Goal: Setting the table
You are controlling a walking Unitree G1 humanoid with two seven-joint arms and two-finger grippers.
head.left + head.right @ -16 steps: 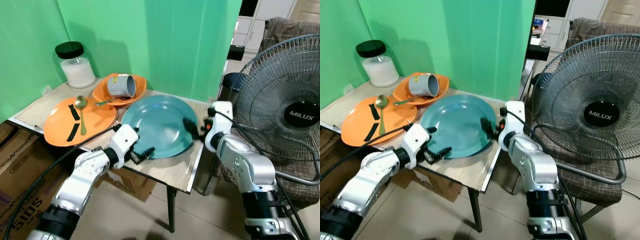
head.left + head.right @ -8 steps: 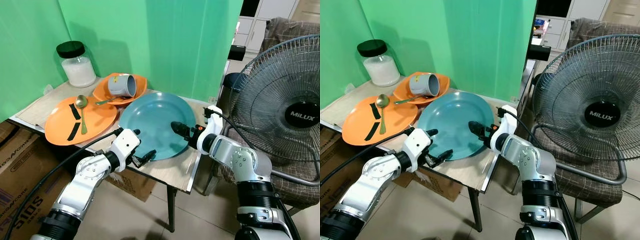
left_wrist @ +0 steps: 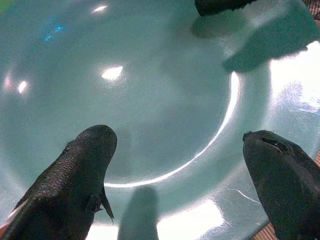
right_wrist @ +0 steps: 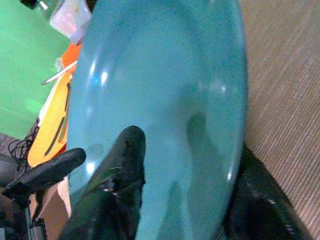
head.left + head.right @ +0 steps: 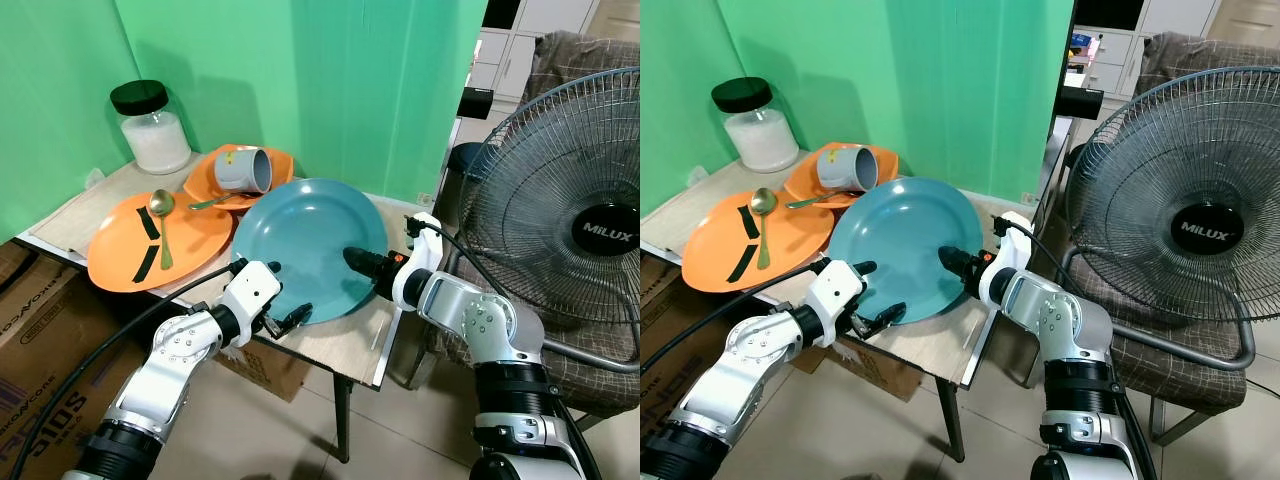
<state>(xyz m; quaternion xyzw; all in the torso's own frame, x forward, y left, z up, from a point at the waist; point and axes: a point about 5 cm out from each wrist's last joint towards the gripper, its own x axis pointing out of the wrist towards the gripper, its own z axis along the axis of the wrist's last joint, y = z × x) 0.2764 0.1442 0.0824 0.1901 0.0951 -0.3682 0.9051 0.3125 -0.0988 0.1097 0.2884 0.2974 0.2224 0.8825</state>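
Observation:
A large teal plate lies tilted up slightly on the small table, its face turned towards me. My right gripper is shut on the plate's right rim, one finger lying on the face and the other behind the rim. My left gripper is open at the plate's near lower edge, its fingers spread in front of the face without pinching it. To the left lies an orange plate with a gold spoon and black strips on it.
A second orange dish behind holds a grey cup lying on its side. A black-lidded jar stands at the back left. A big fan stands close on the right, and cardboard boxes sit under the table's left side.
The teal plate has gone from lying nearly flat to being tilted up slightly, raised by my right gripper, which shifted in over the face. The left gripper stayed open at the near edge.

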